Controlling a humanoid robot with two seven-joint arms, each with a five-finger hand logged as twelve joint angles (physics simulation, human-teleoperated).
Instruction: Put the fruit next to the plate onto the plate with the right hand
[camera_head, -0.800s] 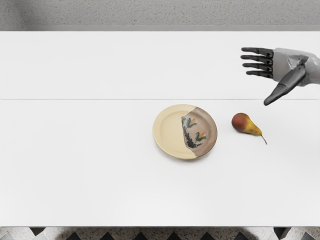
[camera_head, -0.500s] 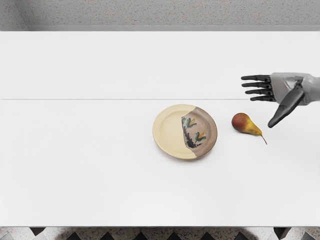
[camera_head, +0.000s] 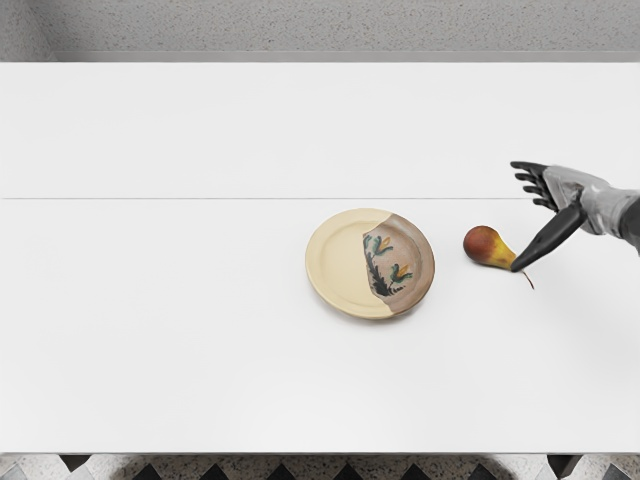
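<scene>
A red and yellow pear (camera_head: 487, 247) lies on its side on the white table, just right of the plate (camera_head: 345, 263), its stem pointing right. The plate is round, cream with a brown part that carries a bird and plant drawing, and nothing lies on it. My right hand (camera_head: 535, 215) reaches in from the right edge, just right of the pear and slightly behind it. Its fingers are spread and hold nothing; the thumb tip hangs close over the pear's narrow end. The left arm does not show.
The white table (camera_head: 200, 330) has a thin seam across it at mid height. Its front edge runs near the bottom of the picture, with a checkered floor below. A grey wall strip lies behind the table's far edge.
The right hand has come down and forward from the far right toward the pear, and turned so that its thumb now points at the pear's narrow end. Pear and plate have not moved.
</scene>
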